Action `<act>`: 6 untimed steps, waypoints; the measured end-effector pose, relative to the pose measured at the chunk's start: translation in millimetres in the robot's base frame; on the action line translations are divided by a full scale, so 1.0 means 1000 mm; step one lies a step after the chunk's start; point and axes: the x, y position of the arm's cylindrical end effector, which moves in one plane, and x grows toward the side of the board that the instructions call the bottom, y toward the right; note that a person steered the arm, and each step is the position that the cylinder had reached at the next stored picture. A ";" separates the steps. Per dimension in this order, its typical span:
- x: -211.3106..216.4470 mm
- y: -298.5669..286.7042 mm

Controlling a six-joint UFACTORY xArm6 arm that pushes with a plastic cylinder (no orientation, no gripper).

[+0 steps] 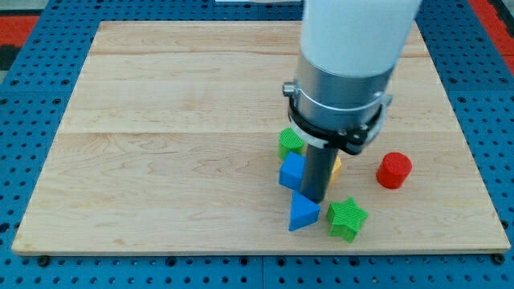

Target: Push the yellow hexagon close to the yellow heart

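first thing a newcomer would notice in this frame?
The big white and grey arm comes down from the view's top and hides part of the wooden board. Its dark rod ends at my tip inside a tight cluster: a blue block, a green block, a blue triangle, a green star and a sliver of yellow block whose shape is hidden. A red cylinder sits apart at the view's right.

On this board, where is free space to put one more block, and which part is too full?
Free: the whole left half of the board, and the strip along the view's top. Crowded: lower right of centre, where my tip stands among the blue cube, blue triangle, green star, another green block and a yellow sliver. The red cylinder stands apart, further right.
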 end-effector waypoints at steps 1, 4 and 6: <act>-0.029 0.019; -0.035 0.100; -0.037 0.049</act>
